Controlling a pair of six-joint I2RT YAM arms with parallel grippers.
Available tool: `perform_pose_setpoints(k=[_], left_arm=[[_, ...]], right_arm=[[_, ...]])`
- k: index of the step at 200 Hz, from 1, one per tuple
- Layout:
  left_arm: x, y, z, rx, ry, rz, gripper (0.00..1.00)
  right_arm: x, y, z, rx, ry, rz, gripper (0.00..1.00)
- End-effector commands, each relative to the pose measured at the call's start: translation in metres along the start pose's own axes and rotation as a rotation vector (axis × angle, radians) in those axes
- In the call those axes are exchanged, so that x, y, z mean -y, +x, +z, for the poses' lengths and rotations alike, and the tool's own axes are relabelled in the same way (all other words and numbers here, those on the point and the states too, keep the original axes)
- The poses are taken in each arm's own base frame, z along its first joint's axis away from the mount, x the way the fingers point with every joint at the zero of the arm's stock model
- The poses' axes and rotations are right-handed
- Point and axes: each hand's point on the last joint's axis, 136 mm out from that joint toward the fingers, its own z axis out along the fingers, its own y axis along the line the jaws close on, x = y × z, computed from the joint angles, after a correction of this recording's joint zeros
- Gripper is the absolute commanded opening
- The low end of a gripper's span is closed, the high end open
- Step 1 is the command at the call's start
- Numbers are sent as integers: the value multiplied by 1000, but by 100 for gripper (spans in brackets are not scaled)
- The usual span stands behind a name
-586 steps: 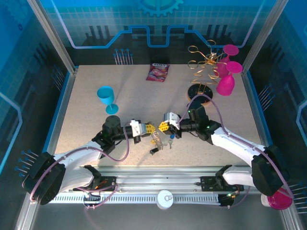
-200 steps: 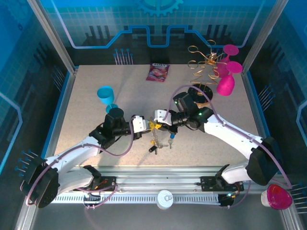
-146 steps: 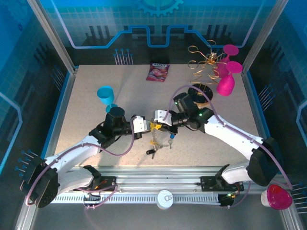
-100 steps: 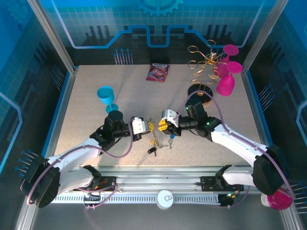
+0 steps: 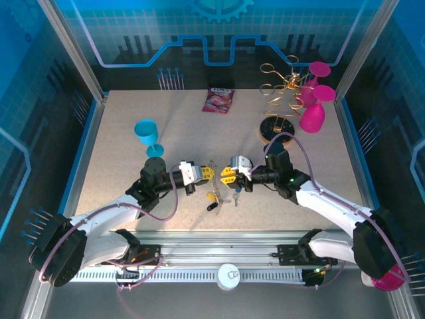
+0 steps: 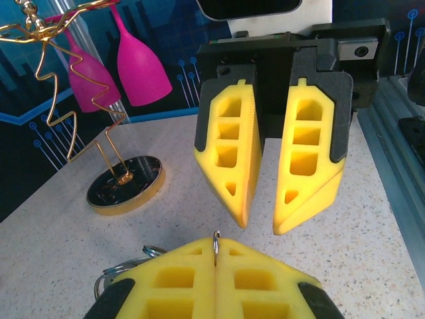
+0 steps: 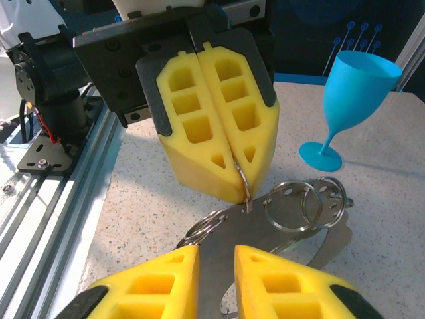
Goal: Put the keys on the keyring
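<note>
My left gripper (image 6: 216, 251) is shut on a thin split ring (image 6: 216, 239) of the keyring (image 7: 292, 207). In the right wrist view the keyring is a silvery bunch: a flat curved metal piece with small holes, carrying several split rings. It hangs from the left gripper's (image 7: 240, 193) shut yellow tips. Below the bunch, a black-headed key (image 5: 212, 206) hangs and a blue-headed key (image 5: 236, 197) rests at the table. My right gripper (image 7: 216, 258) stands open just short of the bunch, nothing between its fingers (image 6: 229, 166). From above, left gripper (image 5: 206, 173) and right gripper (image 5: 224, 175) face each other, a small gap apart.
A blue goblet (image 5: 147, 136) stands behind the left arm. The gold wire rack (image 5: 282, 90) on its dark base and pink glasses (image 5: 312, 109) are at the back right. A red packet (image 5: 219, 100) lies at the back. An aluminium rail (image 5: 226, 246) runs along the near edge.
The right arm has drawn back to the right, so its gripper no longer meets the left one. The left gripper has kept its hold on the ring.
</note>
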Motion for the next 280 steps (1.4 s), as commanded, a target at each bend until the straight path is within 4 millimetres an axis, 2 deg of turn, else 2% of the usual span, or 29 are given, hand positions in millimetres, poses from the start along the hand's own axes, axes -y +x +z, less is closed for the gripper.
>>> perform_pose_setpoints(k=[1,34,166,183,201,217,229,251,280], left_arm=[[3,-12,-1,60,27,22,0],[5,-12,0,63,43,20,0],[8,-12,2,64,69,11,0],[7,-13,2,66,69,13,0],[7,-13,2,67,66,7,0],[4,-12,3,58,52,0,0],[2,-9,2,39,34,-11,0],[-2,0,0,-30,9,-19,10],[0,14,-4,-128,11,-18,10]], right_arm=[[6,-10,-1,37,6,-46,22],[15,-14,1,46,37,-52,21],[9,-30,16,102,-59,-76,18],[9,-29,17,98,-65,-75,14],[9,-28,17,91,-65,-79,0],[10,-30,16,89,-57,-87,0],[12,-28,15,66,-47,-81,0],[9,-22,12,10,-56,-83,0],[5,-20,11,-47,-75,-101,0]])
